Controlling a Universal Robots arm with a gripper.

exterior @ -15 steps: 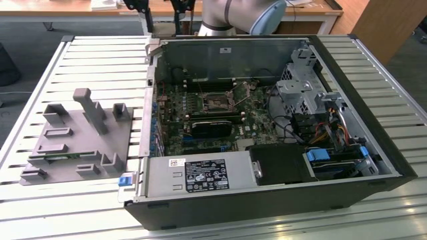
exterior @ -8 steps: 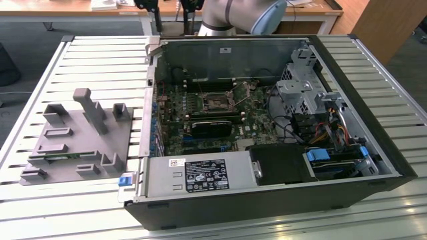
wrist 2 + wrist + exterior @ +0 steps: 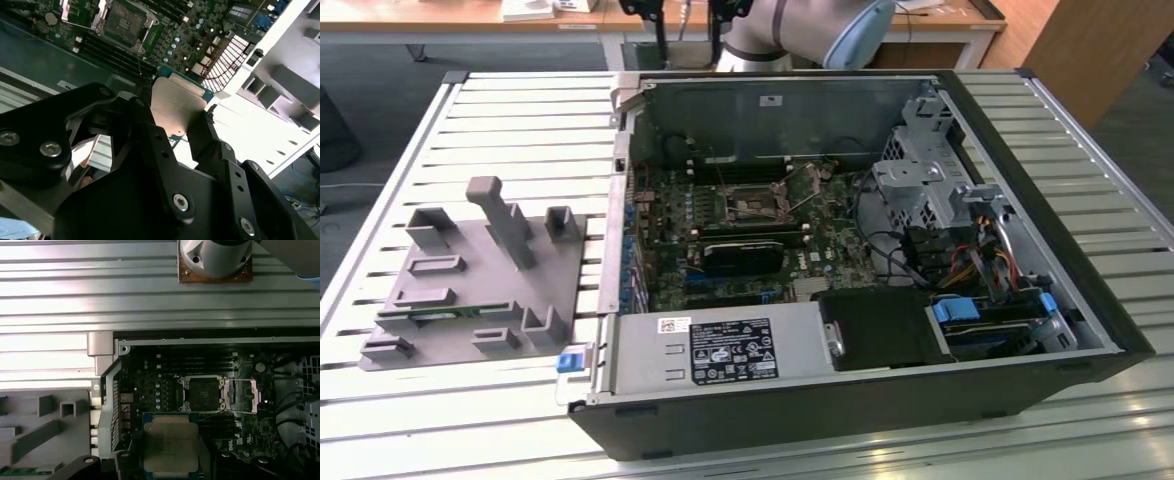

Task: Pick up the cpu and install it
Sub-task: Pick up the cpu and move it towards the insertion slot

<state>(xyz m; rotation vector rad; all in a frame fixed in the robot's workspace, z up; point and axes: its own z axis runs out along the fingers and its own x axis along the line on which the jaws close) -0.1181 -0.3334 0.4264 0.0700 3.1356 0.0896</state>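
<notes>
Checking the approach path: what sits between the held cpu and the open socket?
In the second wrist view, long dark slots on the motherboard lie between the cpu, clamped in the end effector, and the open socket.

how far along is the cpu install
Done: the cpu is picked up, clamped in the gripper and held over the open computer case. Not yet installed: the motherboard socket sits empty, with its retention frame swung open.
</notes>
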